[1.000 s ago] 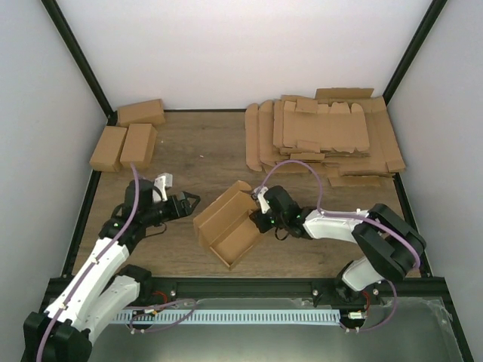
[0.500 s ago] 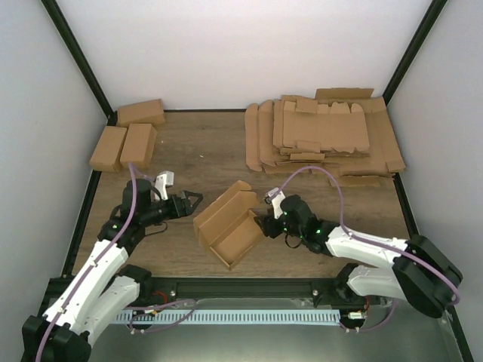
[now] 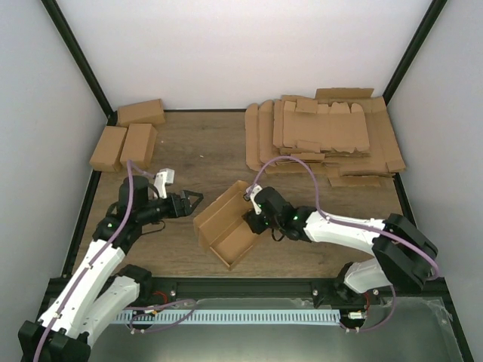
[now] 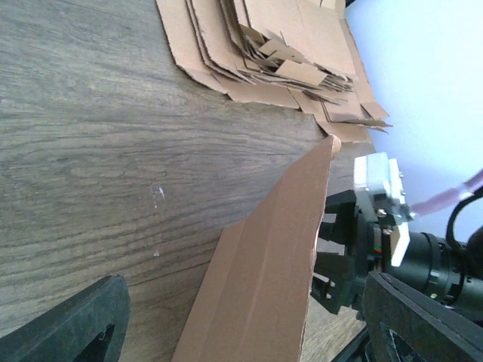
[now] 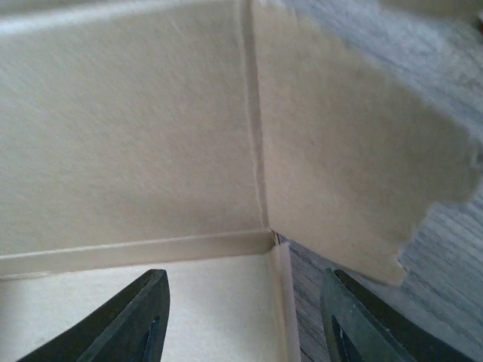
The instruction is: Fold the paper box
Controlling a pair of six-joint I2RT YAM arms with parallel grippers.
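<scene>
The paper box [image 3: 223,217] lies half folded in the middle of the table, an open brown tray with a tall back wall. My left gripper [image 3: 194,200] is open just left of that wall's end, and the left wrist view shows the box wall [image 4: 264,279] rising ahead between its fingers [image 4: 75,324]. My right gripper [image 3: 248,219] is open at the box's right end. In the right wrist view its fingers [image 5: 143,317] straddle the inner corner of the box [image 5: 151,136], holding nothing. The right gripper [image 4: 355,253] also shows behind the wall in the left wrist view.
A large stack of flat cardboard blanks [image 3: 324,139] fills the back right, and the left wrist view shows the same stack of blanks [image 4: 256,45]. Three folded cartons [image 3: 124,143] sit at the back left. Black frame posts and a front rail [image 3: 241,286] bound the table.
My right gripper opened, drew back to the right off the box's end, then came in again at that end. My left gripper has hardly moved.
</scene>
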